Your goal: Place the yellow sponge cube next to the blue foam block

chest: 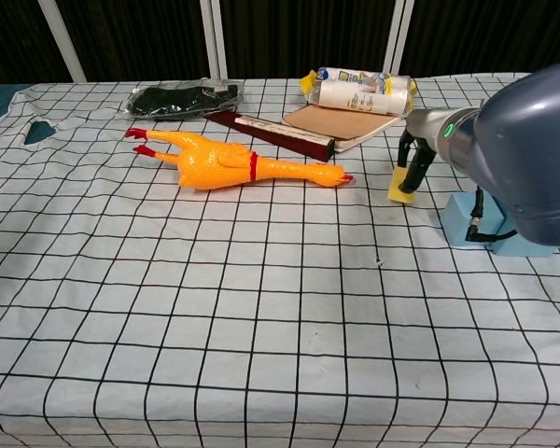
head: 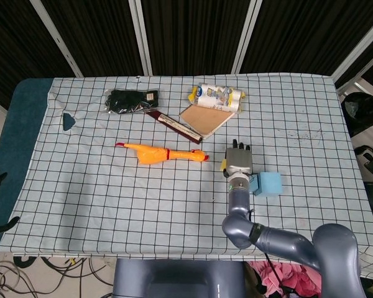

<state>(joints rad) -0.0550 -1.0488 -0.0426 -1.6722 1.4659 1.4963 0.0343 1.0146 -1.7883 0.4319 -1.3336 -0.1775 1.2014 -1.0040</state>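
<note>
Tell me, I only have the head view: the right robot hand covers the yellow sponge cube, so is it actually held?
Observer: Yes. In the chest view the right robot hand pinches the yellow sponge cube from above.
Operator: Is it touching the blue foam blocks?
Observer: No. Checked tablecloth shows between the cube and the blue foam blocks.
Operator: Which side of the blocks is it on?
Observer: The side toward the rubber chicken.

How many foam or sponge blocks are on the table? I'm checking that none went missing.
3. The yellow sponge cube is held in the right hand, just right of the rubber chicken. Two blue foam blocks sit on the table right of that hand. The arm could hide others.
</note>
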